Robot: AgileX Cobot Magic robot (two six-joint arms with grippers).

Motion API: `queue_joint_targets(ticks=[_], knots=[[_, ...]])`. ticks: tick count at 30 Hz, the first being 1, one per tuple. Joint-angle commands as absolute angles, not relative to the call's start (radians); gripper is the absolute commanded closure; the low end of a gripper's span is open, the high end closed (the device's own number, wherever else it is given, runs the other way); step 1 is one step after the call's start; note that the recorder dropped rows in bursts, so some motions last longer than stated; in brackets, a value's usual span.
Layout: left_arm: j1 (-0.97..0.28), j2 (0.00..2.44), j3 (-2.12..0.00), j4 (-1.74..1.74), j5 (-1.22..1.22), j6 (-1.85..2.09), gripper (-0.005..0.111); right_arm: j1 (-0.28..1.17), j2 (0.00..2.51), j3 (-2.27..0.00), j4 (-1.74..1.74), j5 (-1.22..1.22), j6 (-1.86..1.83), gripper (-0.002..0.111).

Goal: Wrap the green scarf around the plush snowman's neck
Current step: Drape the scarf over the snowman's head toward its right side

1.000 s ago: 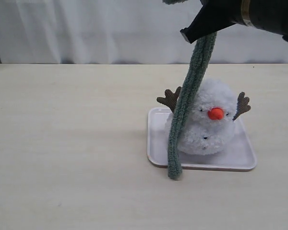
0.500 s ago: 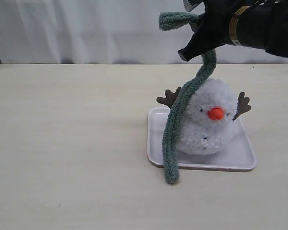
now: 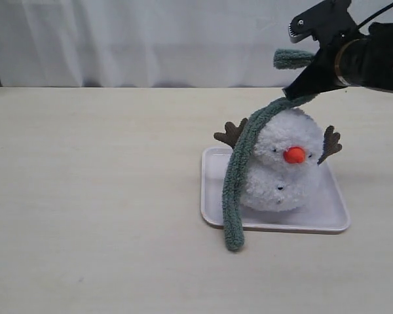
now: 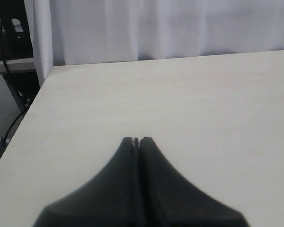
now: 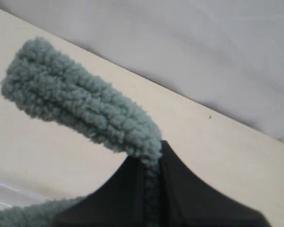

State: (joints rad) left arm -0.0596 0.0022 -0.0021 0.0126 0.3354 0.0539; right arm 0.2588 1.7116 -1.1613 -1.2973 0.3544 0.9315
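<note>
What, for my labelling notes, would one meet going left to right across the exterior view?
table → scarf end → snowman's nose → twig arm at the view's right. The tray and the right gripper overlap these, so they are left out.

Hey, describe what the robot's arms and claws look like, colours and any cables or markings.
Both claws are matte black: the left claw and right claw each have two wedge-shaped fingers tapering to a narrow tip. The right arm is black too, with a brass-coloured band around its wrist and a thin black cable running off it.
</note>
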Motion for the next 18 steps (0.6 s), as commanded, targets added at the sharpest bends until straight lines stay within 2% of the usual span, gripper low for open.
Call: queue_joint_targets(ticks=[1, 6, 12, 18], knots=[[-0.067, 0.000, 0.000, 0.015, 0.325, 0.049, 0.107, 0.252, 1.711, -1.157, -1.125, 0.421, 0.841, 0.104], [-0.067, 0.000, 0.000, 0.015, 0.325, 0.049, 0.107, 0.254, 1.708, -1.157, -0.873, 0.446, 0.686, 0.104], [-0.067, 0.000, 0.000, 0.015, 0.325, 0.049, 0.107, 0.259, 1.697, -1.157, -0.819, 0.535, 0.634, 0.092], [-0.067, 0.000, 0.000, 0.015, 0.325, 0.049, 0.107, 0.259, 1.628, -1.157, -0.764, 0.519, 0.587, 0.092]])
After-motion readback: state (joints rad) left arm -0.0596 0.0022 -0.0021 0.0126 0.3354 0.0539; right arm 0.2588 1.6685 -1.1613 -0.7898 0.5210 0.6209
